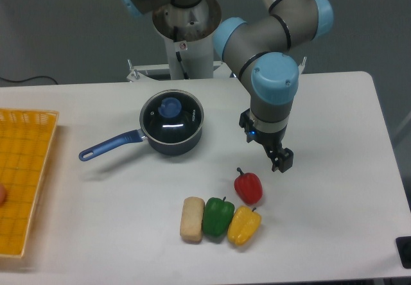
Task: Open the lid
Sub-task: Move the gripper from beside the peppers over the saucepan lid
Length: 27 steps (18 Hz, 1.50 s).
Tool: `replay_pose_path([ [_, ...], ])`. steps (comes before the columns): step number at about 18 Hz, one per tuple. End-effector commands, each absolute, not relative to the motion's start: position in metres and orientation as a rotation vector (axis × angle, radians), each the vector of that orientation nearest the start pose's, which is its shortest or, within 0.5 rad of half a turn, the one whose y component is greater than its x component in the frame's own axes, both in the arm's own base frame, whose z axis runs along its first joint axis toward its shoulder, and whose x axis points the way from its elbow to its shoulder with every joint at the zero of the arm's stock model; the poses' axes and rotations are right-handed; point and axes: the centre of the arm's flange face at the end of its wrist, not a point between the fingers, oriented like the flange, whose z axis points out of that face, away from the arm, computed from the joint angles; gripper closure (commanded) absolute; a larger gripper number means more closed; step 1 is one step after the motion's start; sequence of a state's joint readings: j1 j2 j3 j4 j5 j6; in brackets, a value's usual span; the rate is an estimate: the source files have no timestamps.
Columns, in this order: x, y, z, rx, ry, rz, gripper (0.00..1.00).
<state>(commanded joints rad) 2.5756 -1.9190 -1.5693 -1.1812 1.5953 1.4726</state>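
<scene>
Glass lid (171,114) with its blue knob sits flat on the dark blue saucepan (168,142), closed. Right of the saucepan the gripper (281,159) hangs above the table (334,169), holding nothing; its fingers are fully open. Near it sits a red pepper (248,185).

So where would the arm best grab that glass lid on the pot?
Probably by the blue knob at the centre of the lid, coming straight down from above. The lid lies flat on the saucepan and its rim sits flush, while the knob stands up. The tool is off to the right.
</scene>
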Motion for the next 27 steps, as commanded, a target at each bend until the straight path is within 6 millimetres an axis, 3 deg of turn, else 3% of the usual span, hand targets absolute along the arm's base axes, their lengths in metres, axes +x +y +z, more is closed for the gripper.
replay_pose_path([
  [10, -0.449, 0.441, 0.34, -3.049, 0.738, 0.095, 0.0],
  [14, -0.431, 0.443, 0.342, -3.052, 0.746, 0.098, 0.0],
  [19, -0.422, 0.44, 0.351, -3.049, 0.75, 0.113, 0.0],
  [22, -0.41, 0.433, 0.358, -3.04, 0.75, 0.121, 0.0],
  [27, -0.365, 0.444, 0.36, -3.025, 0.818, 0.111, 0.0],
])
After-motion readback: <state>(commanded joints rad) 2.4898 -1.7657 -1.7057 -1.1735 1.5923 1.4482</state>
